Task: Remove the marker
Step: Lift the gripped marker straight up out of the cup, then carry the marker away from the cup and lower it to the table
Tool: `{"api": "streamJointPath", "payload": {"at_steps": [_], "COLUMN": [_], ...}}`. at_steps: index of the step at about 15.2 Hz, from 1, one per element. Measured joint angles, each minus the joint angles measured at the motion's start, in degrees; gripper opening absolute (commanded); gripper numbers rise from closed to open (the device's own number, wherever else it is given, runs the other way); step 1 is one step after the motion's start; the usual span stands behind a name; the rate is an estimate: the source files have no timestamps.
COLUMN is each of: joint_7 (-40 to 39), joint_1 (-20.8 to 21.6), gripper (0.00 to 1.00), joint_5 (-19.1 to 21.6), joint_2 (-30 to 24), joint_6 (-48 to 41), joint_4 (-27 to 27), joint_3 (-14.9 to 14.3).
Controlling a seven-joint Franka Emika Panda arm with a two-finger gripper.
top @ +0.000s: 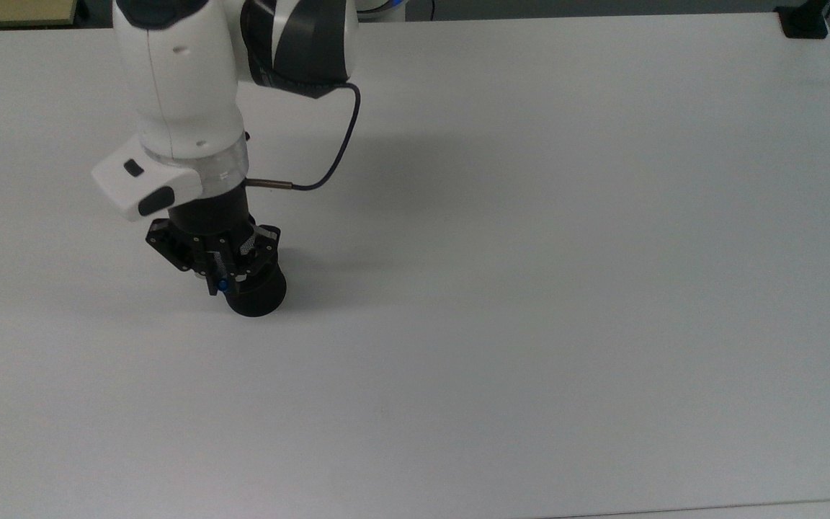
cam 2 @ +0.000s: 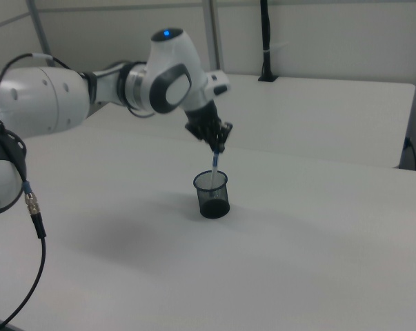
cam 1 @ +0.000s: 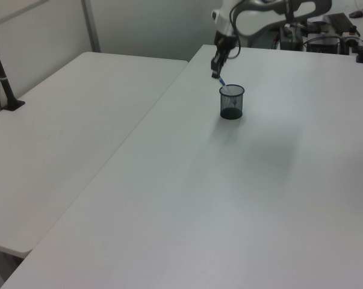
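A black mesh cup (top: 258, 294) (cam 1: 232, 103) (cam 2: 212, 195) stands on the white table (top: 530, 252). My gripper (top: 217, 278) (cam 1: 216, 73) (cam 2: 218, 146) hangs just above the cup's rim, shut on the top of the marker (cam 2: 215, 165). The marker is slim and white-barrelled with a blue end (top: 222, 285), and it is tilted (cam 1: 222, 82). In the right view its lower end still reaches down to the cup's mouth.
A black clamp (top: 804, 21) sits at the table's far corner on the top view's right. In the left view a second white table (cam 1: 61, 138) lies alongside with a black post (cam 1: 0, 66) on it. A thin cable (top: 328, 166) loops off the wrist.
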Motion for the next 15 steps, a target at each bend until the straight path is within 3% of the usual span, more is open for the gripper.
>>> {"api": "streamJointPath", "payload": {"at_steps": [8, 12, 15], "joint_7": [2.19, 2.54, 3.69], "joint_1": [0.09, 3.10, 7.57], "gripper": [0.01, 0.01, 0.01], "joint_5": [0.69, 5.96, 6.08], "joint_2": [-9.45, -10.97, -10.54], "joint_6": [-0.63, -15.02, -23.73], "joint_4": [1.51, 1.30, 0.37], "joint_3": [0.34, 0.89, 1.10]}}
